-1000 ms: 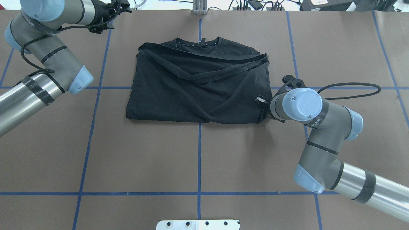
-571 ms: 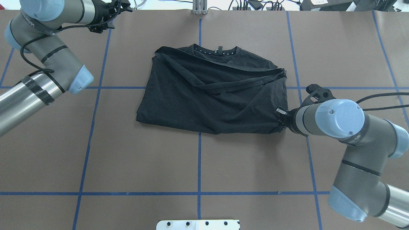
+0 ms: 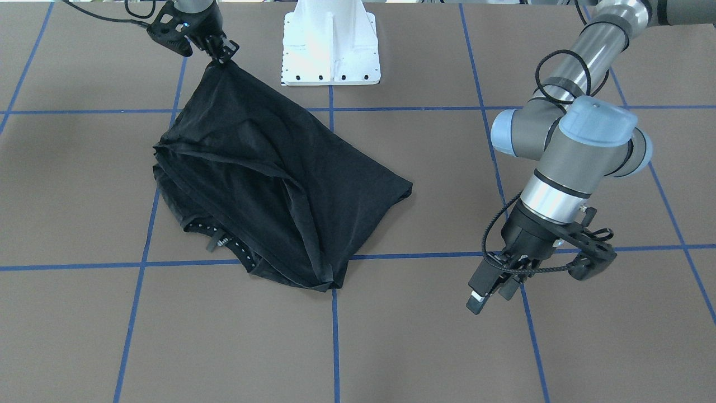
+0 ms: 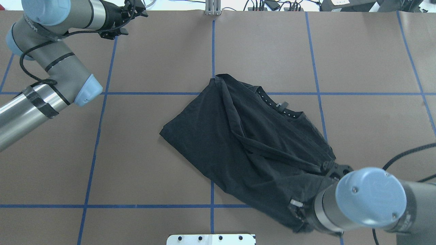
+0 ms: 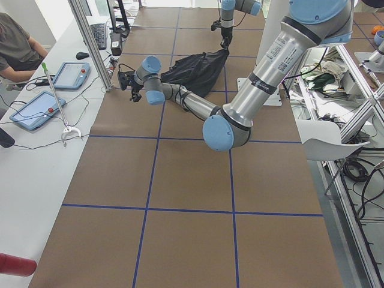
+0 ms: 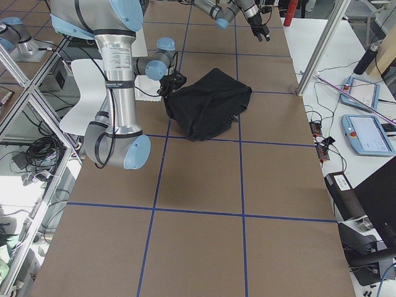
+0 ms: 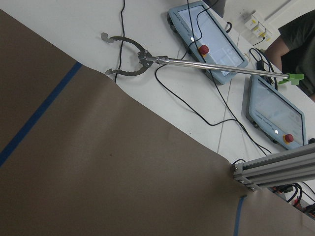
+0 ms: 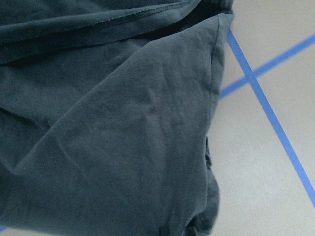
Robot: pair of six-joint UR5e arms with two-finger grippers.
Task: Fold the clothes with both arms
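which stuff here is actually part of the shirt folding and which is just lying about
Job: black short-sleeved T-shirt; right gripper, shut on its corner; left gripper, open, away from it.
Lying about: white metal base plate; long metal grabber tool; grey touchscreen pendant with red button.

right end effector (image 4: 299,212): fingertips hidden under its wrist and T-shirt (image 4: 252,146) folds
right arm (image 4: 371,199): cropped at overhead view's corner
person (image 5: 15,42): cropped at side edge

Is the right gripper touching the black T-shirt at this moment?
Touching. The exterior front-facing view shows the right gripper shut on a corner of the T-shirt, with the cloth drawn up into a taut peak there.
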